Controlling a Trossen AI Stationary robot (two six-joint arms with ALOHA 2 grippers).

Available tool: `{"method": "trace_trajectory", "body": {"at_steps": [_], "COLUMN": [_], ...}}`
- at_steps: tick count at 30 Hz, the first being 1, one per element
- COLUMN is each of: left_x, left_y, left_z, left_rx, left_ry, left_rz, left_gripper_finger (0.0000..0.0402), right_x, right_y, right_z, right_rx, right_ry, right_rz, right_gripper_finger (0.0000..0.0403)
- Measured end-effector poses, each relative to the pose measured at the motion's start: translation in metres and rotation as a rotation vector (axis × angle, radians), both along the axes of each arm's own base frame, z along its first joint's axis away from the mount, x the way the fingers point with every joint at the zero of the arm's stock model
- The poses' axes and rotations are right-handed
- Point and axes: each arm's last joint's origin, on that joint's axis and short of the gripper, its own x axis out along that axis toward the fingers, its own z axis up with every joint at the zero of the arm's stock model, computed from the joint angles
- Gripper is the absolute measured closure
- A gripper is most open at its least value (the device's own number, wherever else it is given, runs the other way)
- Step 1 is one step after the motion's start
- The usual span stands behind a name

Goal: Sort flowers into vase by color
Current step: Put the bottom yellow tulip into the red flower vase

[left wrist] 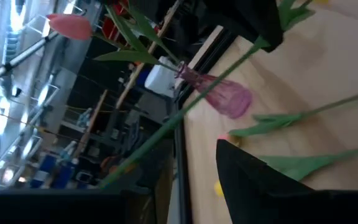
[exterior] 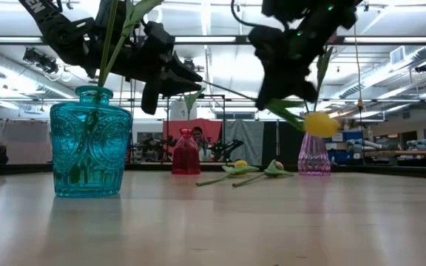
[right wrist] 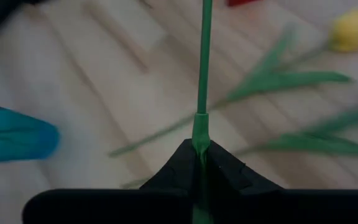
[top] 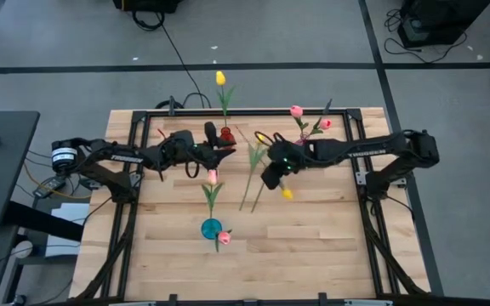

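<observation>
My right gripper [top: 272, 177] is shut on a yellow tulip. The tulip's head [top: 287, 194] hangs just beside the gripper. Its long green stem [exterior: 228, 90] reaches toward my left gripper [top: 222, 151], which is open beside the red vase [top: 225, 133]. The stem's free end [left wrist: 135, 149] runs in between the left fingers [left wrist: 253, 180]; I cannot tell whether they touch. The red vase holds a yellow tulip [top: 220, 78]. The teal vase [top: 211, 227] holds pink tulips [top: 212, 177], and so does the pink vase [exterior: 313, 155]. Two more tulips [top: 249, 178] lie flat on the table. My right gripper pinches the yellow tulip's stem [right wrist: 200, 127] between its two shut fingers, close to the head end. The fingers lie along the stem. The tulip is lifted clear of the table, its stem nearly level, with the head [exterior: 319, 123] and a leaf drooping below the gripper.
The three vases stand apart: red at the far middle, pink [left wrist: 225, 96] at the far right, teal [exterior: 91, 140] toward the near middle. A black frame [top: 134, 115] borders the wooden table. Bare board lies to the near left and near right.
</observation>
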Motion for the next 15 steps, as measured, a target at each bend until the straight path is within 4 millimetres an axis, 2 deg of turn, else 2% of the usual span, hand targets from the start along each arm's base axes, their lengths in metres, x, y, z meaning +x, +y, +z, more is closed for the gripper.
{"method": "trace_trajectory", "body": {"at_steps": [4, 10, 15], "left_x": [0.000, 0.004, 0.011], "left_y": [0.002, -0.004, -0.012], "left_z": [-0.001, -0.008, -0.022], "left_rx": [0.036, 0.153, 0.265], "left_ry": [0.012, 0.080, 0.160], "left_rz": [0.022, -0.026, -0.085], "left_gripper_finger": [0.0273, 0.0273, 0.0273], "right_x": [0.013, 0.022, 0.031], "right_y": [-0.013, -0.028, -0.030], "right_z": [-0.004, -0.015, -0.018], "right_rx": [0.108, 0.170, 0.218], "right_ry": [-0.103, -0.132, -0.198], "right_rz": [0.083, 0.097, 0.122], "right_gripper_finger": [0.0367, 0.0367, 0.0367]}}
